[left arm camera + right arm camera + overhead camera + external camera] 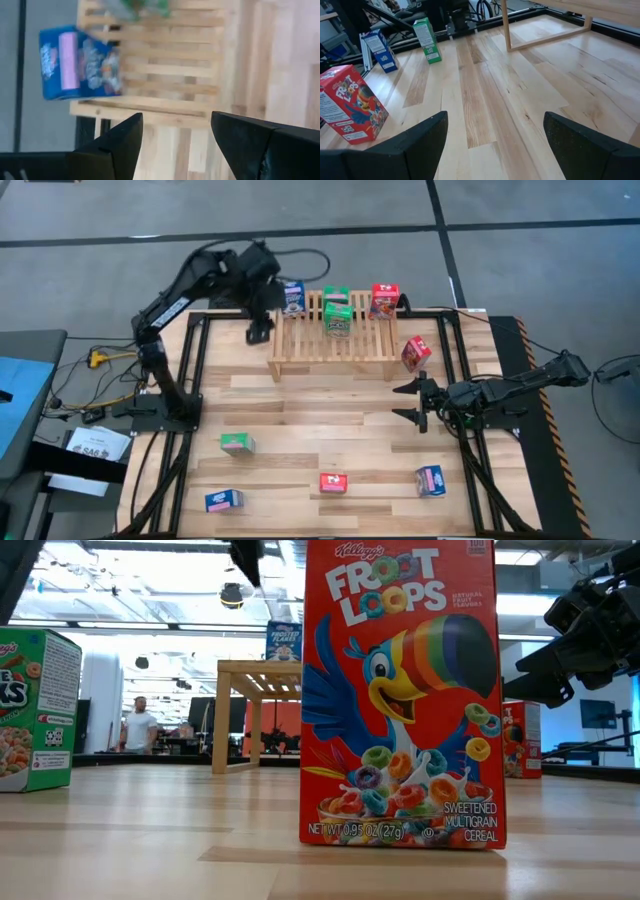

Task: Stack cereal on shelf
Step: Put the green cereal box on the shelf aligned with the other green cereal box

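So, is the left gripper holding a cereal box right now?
No: in the left wrist view the left gripper has open fingers with only the shelf between them, and the blue box stands apart on the slats.

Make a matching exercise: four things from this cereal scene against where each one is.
1. blue box
2. tilted red box
3. left tool
4. right tool

a. open, above the table's right middle
b. on the rack's left end
c. open, just off the rack's left end
d. on the table beside the rack's right end

Pairs: 1-b, 2-d, 3-c, 4-a
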